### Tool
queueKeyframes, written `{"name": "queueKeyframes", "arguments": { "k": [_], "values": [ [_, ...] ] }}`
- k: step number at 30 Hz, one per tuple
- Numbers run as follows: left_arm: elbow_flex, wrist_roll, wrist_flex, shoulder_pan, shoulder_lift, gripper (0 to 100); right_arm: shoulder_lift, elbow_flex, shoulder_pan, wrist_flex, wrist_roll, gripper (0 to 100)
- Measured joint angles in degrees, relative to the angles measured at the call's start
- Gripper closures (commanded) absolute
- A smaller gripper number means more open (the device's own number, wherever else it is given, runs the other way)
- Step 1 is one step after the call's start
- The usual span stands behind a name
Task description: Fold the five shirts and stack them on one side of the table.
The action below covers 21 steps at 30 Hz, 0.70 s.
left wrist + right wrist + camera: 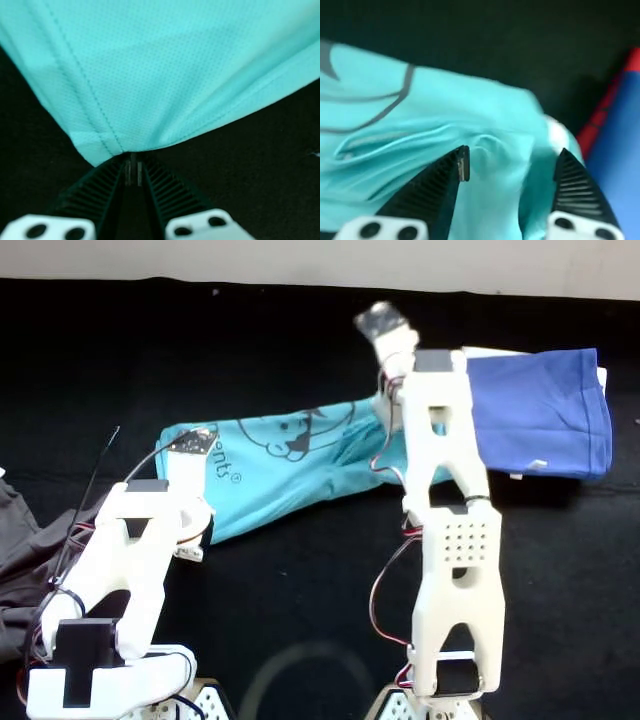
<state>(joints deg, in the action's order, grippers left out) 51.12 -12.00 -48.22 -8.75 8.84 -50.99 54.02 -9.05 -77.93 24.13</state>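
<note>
Turquoise printed shirt [290, 455] lies stretched across the black table [250, 340]. The left gripper [133, 172] pinches its hem corner, probably to fold it, while the right gripper [512, 162] hovers wide-fingered over its other end, beside the folded blue shirt [545, 410].

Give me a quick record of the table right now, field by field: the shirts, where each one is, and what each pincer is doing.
teal shirt: folded lengthwise, stretched across the middle of the table, bunched at one end
blue shirt: folded, far side, on the right arm's side
dark grey shirt: crumpled at the left edge
left pincer: shut on a hem corner of the teal shirt
right pincer: open, over the teal shirt's bunched end, beside the blue shirt
</note>
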Motion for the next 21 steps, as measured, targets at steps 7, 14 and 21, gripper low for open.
{"name": "queueKeyframes", "arguments": {
  "k": [7, 14, 21],
  "values": [
    [0.00, 0.00, 0.00, 0.00, 0.00, 99, 0.00, 14.59, 0.00, -13.80, -8.62, 74.1],
    [0.00, 0.00, 0.00, 0.00, 0.00, 99, -0.09, 15.82, -0.70, -22.33, -8.88, 99.6],
    [0.00, 0.00, 0.00, 0.00, 0.00, 99, -0.09, 6.07, -1.32, -22.51, -11.78, 99.3]
  ]
}}
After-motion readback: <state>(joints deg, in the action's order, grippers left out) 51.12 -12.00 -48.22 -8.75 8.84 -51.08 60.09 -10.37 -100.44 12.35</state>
